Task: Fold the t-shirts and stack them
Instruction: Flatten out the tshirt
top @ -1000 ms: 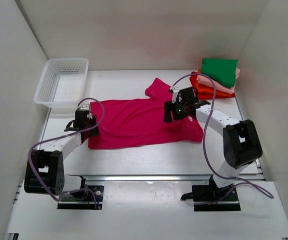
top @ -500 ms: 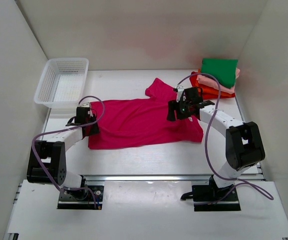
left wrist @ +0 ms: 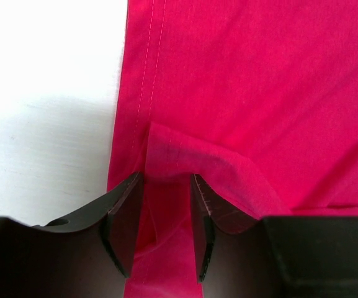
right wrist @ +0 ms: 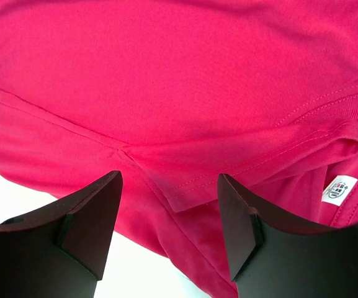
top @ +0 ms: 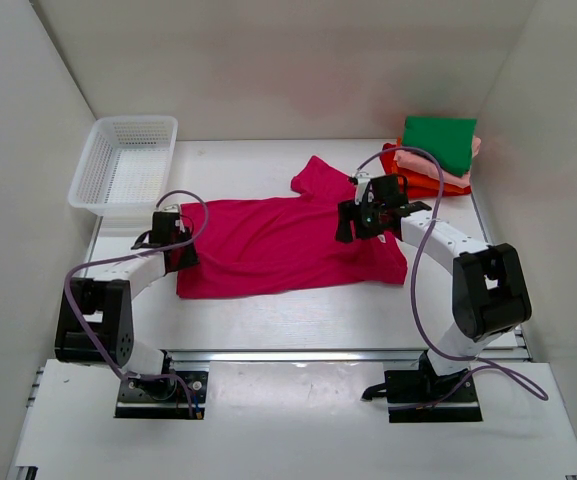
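The pink shirt (top: 268, 245) lies spread mid-way across the table (top: 298, 315). Only the wrist views show the grips — left claw (left wrist: 166, 186) narrow, closing on its hem at 9 o'clock; right claw (right wrist: 169, 180) wide above the collar label (right wrist: 340, 187).

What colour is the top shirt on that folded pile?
The top folded shirt is green; see the top external view.

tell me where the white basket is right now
In the top external view the white mesh basket sits at the far left corner of the table, beside the left wall, just beyond the left end of the magenta t-shirt.
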Action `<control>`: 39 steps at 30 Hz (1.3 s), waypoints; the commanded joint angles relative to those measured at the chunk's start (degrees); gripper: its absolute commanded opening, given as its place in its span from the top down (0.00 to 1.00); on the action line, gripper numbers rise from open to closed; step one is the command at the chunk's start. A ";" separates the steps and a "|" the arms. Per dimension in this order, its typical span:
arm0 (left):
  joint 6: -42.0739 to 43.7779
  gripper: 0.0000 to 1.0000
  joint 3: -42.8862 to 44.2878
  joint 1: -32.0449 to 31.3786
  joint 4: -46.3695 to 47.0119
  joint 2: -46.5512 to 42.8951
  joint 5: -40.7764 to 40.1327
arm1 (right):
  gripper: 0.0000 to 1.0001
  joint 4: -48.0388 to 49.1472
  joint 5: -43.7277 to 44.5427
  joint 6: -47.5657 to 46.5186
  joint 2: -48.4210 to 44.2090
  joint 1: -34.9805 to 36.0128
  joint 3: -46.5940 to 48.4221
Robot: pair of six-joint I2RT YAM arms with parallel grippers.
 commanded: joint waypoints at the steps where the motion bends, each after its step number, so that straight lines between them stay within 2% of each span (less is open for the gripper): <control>1: -0.65 0.53 2.72 -0.45 0.10 0.77 -0.59 | 0.40 1.83 -0.11 -0.59 -2.37 -0.62 -0.70; 6: -1.36 0.61 3.34 -0.45 0.54 2.01 0.03 | 0.40 1.92 -0.63 -0.68 -3.69 -2.11 -1.40; 10: -1.45 0.80 2.73 0.07 0.45 0.96 0.21 | 0.40 1.83 -0.98 -0.50 -4.39 -2.91 -1.92; 13: -1.89 0.87 3.25 -0.36 -0.34 -1.06 0.74 | 0.40 1.57 -1.25 -0.42 -5.01 -4.31 -2.54; 16: -1.63 1.00 3.86 -0.27 -2.09 -3.96 1.00 | 0.40 0.25 0.24 0.29 -5.88 -5.89 -2.28; 26: -1.71 1.00 3.87 -0.45 -8.51 -14.51 3.90 | 0.39 -2.57 7.45 2.93 -11.25 -12.04 -7.63; 30: -1.28 1.00 1.76 -0.36 -8.95 -19.17 4.61 | 0.46 0.68 4.20 3.01 -9.67 -13.54 -8.34; 39: -1.10 1.00 1.49 -0.62 -9.57 -20.23 5.48 | 0.48 9.29 -1.69 7.75 -0.10 -13.64 -3.25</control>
